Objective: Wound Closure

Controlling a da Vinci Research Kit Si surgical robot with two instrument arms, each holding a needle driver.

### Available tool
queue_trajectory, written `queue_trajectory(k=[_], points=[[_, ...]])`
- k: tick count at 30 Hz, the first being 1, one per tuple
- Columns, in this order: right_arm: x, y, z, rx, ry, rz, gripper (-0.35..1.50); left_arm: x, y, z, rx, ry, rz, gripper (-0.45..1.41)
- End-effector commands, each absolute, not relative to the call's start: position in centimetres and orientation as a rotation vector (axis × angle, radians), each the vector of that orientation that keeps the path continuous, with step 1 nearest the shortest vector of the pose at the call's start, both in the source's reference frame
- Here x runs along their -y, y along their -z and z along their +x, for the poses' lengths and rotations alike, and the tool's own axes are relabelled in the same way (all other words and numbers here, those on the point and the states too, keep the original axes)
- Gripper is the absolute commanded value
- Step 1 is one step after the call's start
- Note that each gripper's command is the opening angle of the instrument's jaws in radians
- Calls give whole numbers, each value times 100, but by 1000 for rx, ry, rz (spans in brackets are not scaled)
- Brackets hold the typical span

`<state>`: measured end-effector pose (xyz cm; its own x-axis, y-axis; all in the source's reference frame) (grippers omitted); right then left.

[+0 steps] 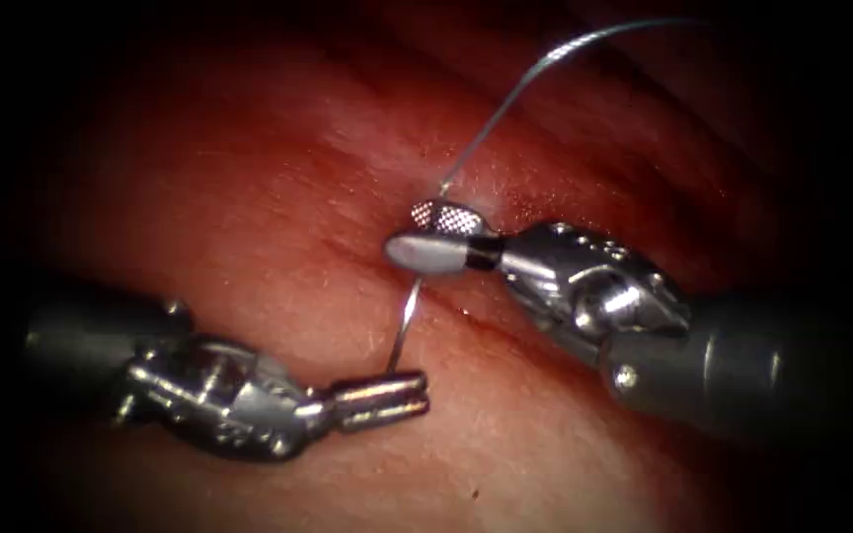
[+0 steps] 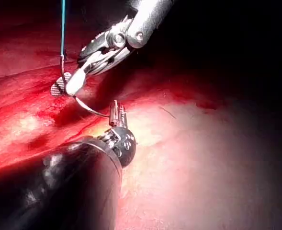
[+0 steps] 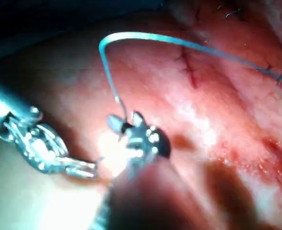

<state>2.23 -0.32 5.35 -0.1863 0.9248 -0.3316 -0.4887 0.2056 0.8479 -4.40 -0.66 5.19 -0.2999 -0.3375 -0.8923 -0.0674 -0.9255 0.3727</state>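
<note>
Left tool (image 1: pixel 417 390): came in from the near left; jaws together on the needle, clamped at the near end of its curve.
Right tool (image 1: pixel 436 235): came in from the right; jaws parted over the cut, one either side of the needle's far part where the thread joins; no firm grip visible, nothing clamped.
Needle (image 1: pixel 405 326): a thin curve running from the left tool up and away to the right tool, lying across the line of the cut; whether any part sat in the tissue, hidden by the right tool's jaws.
Thread (image 1: pixel 525 89): swept from the needle's far end up and off to the far right, slack in a long arc.
Tissue (image 1: pixel 249 197): wet with red fluid (image 2: pixel 30 96) around the cut (image 1: pixel 348 252).
Step in hand, as a judgement: needle shared between the two tools at the cut, probably a handover or regrip.
Next move, as a judgement: called for one sure grip before the other let go, thread kept clear of the jaws.
</note>
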Motion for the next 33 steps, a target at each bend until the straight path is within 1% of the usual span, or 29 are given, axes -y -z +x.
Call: queue_trajectory(k=[1, 4, 11, 13, 14, 15, 22, 23, 24, 25, 26, 27, 28, 33], points=[[33, -541, 230, -1148, -1370, 513, 30, 70, -523, -444, 512, 2347, 1746, -45], [33, -542, 229, -1148, -1369, 513, 30, 69, -521, -444, 518, 2343, 1746, -45], [32, -542, 230, -1148, -1370, 512, 15, 71, -519, -445, 514, 2337, 1751, -45], [32, -542, 231, -1148, -1371, 512, -1, 71, -519, -445, 510, 2331, 1756, -45], [32, -542, 231, -1148, -1371, 512, -21, 72, -518, -445, 508, 2328, 1758, -45], [32, -542, 231, -1148, -1371, 512, -35, 72, -518, -445, 504, 2321, 1763, -45], [29, -541, 228, -1106, -1360, 430, -35, 72, -517, -446, 490, 2321, 1778, -45], [28, -541, 226, -1107, -1350, 422, -35, 71, -517, -447, 453, 2347, 1816, -3], [27, -541, 225, -1108, -1340, 415, -35, 70, -518, -447, 394, 2374, 1851, 56], [27, -541, 224, -1108, -1333, 404, -35, 67, -518, -447, 323, 2403, 1889, 94], [26, -541, 222, -1108, -1325, 395, -35, 66, -517, -447, 263, 2434, 1929, 116], [25, -541, 221, -1107, -1323, 389, -35, 65, -517, -447, 184, 2474, 1979, 126], [24, -542, 220, -1107, -1319, 384, -35, 63, -515, -446, 121, 2501, 2010, 131], [18, -545, 216, -1122, -1296, 345, -35, 59, -505, -436, -59, 2555, 2051, 140]])
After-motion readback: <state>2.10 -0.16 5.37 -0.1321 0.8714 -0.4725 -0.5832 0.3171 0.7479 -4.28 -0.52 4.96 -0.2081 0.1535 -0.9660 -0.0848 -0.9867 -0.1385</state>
